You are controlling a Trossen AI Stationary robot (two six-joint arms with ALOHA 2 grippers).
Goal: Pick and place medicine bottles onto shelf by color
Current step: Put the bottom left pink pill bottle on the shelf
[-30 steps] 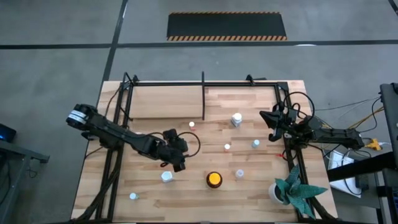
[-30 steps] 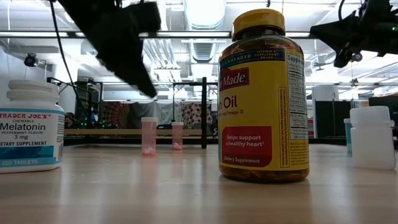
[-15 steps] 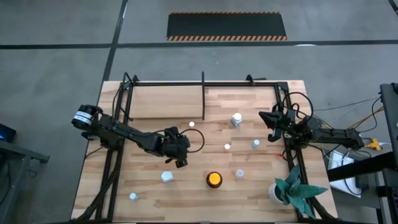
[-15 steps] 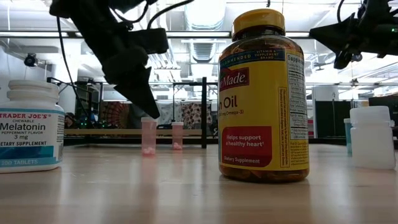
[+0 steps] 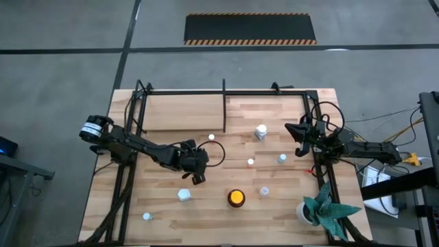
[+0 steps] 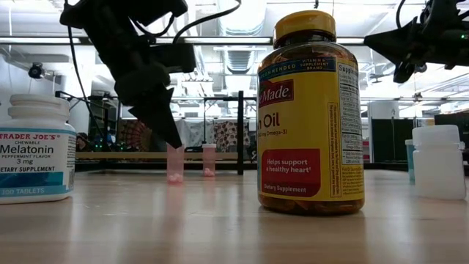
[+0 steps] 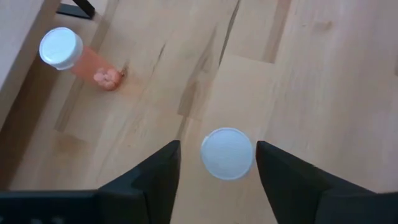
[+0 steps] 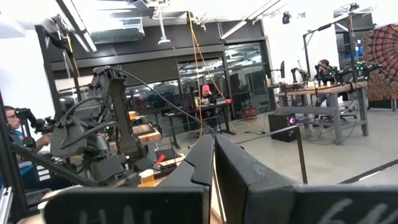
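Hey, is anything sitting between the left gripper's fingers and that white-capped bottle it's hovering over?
Nothing visible does. The left gripper sits above the white-capped bottle, its fingers spread on either side with only bare table around the cap. The nearest other thing, a pink bottle, stands well clear.

Both arms are dark, almost black, built from slim tube-like links joined by thicker rounded joints. The left arm point(image 5: 137, 145) has a pale silver-white ring with small dark marks at its joint nearest the table point(image 5: 123, 206) edge. A thin black cable makes a loop beside the left gripper point(image 5: 195, 171), and more black cables curl around the wrist of the right arm point(image 5: 357, 147). The left gripper's fingers point(image 7: 155, 180) are flat, matte black and wedge-shaped, with angular edges. The right gripper point(image 8: 213, 168) has the same black, smooth, tapering fingers with bevelled sides.
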